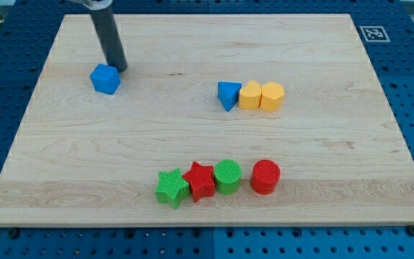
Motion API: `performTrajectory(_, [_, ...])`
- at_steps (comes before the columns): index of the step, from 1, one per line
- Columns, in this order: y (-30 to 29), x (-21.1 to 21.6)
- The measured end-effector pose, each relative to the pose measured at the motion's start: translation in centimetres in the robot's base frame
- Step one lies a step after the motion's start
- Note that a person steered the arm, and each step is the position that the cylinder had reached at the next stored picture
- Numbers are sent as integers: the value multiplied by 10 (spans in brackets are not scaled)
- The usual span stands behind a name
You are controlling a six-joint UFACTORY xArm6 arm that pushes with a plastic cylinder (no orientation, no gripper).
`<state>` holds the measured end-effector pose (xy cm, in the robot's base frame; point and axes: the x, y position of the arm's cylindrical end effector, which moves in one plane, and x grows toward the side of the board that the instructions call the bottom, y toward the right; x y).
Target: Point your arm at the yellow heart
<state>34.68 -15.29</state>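
The yellow heart (250, 95) lies right of centre on the wooden board (322, 151), in a row of three touching blocks: a blue triangle (227, 95) on its left and a yellow hexagon (272, 96) on its right. My dark rod comes down from the view's top left. My tip (118, 68) rests on the board just above and to the right of a blue cube-like block (106, 78), about touching it. The tip is far to the left of the yellow heart.
Near the view's bottom stands a row: a green star (171, 188), a red star (200, 180), a green cylinder (228, 176), and a little apart a red cylinder (266, 177). A fiducial tag (373, 33) sits at the board's top right corner.
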Motion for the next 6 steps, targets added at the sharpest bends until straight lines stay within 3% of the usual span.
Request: performTrajectory(6, [159,117])
